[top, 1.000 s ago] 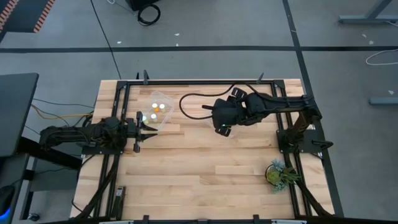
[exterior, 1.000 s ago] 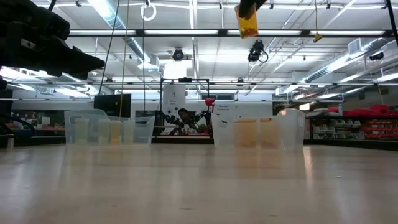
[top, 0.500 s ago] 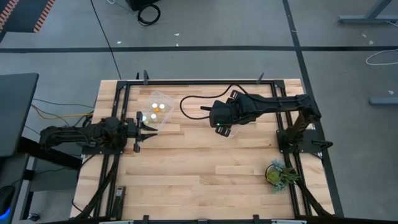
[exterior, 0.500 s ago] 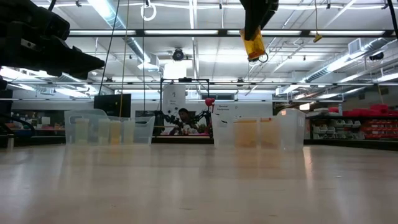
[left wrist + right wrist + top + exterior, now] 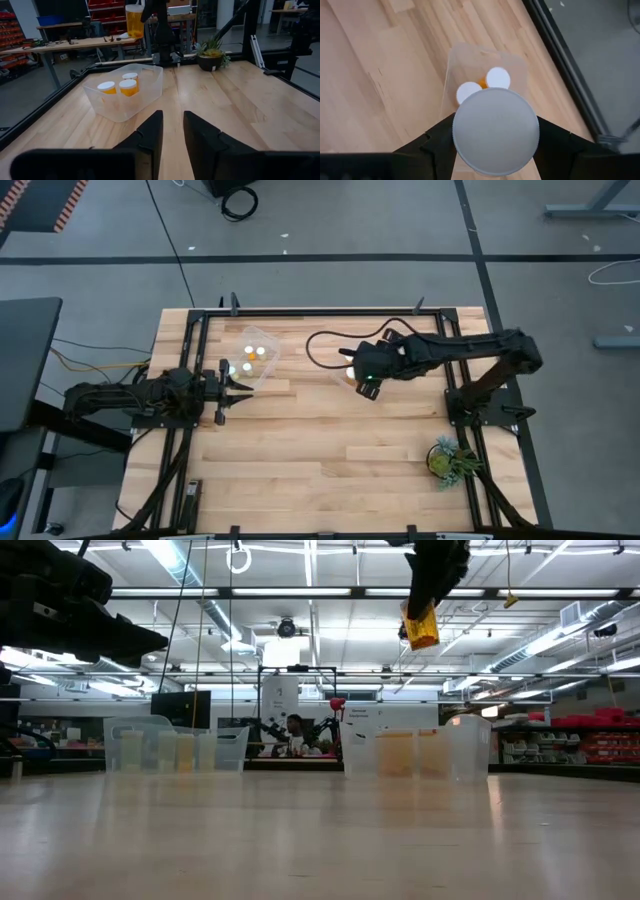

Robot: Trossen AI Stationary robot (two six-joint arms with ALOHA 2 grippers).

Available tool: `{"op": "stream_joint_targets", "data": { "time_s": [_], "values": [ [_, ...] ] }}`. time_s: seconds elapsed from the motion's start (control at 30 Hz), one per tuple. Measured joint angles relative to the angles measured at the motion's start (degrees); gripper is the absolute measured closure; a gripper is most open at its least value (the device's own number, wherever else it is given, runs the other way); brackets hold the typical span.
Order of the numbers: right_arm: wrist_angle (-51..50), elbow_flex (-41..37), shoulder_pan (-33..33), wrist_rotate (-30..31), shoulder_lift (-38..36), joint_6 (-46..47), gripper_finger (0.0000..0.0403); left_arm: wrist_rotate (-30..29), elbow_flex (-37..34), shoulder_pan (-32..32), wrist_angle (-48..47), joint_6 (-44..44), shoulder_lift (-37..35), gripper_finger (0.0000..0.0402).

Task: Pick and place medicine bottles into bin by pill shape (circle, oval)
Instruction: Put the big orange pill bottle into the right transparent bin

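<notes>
Right hand clamped on a medicine bottle, carried high over the worktop near the middle of the far edge. Seen down past the white cap: right-side bin almost directly beneath, three capped bottles already inside (so mostly a straight descent, judging by this). Bottle hanging slightly tilted. Left hand waiting near the left edge beside the other bin, fingers a little apart, holding nothing.

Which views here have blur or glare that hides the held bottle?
Low view: ceiling lights glare behind the held bottle, which stays readable. Right wrist view: the bottle's cap is close and soft, masking the right gripper. Left wrist view: the bottle is distant but clear.
</notes>
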Motion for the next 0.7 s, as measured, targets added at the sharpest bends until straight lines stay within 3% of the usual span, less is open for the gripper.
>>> {"op": "stream_joint_targets", "data": {
  "time_s": [0.27,0.7],
  "values": [
    [12.9,-14.7,-2.0,-1.2,-8.9,2.1,0.018,0.0,0.0,0.0,0.1,0.0,0.0,0.0312],
    [26.3,-27.7,-6.9,-10.9,-9.6,0.9,0.018,0.0,0.0,0.0,0.2,0.0,0.0,0.0316]
  ]
}}
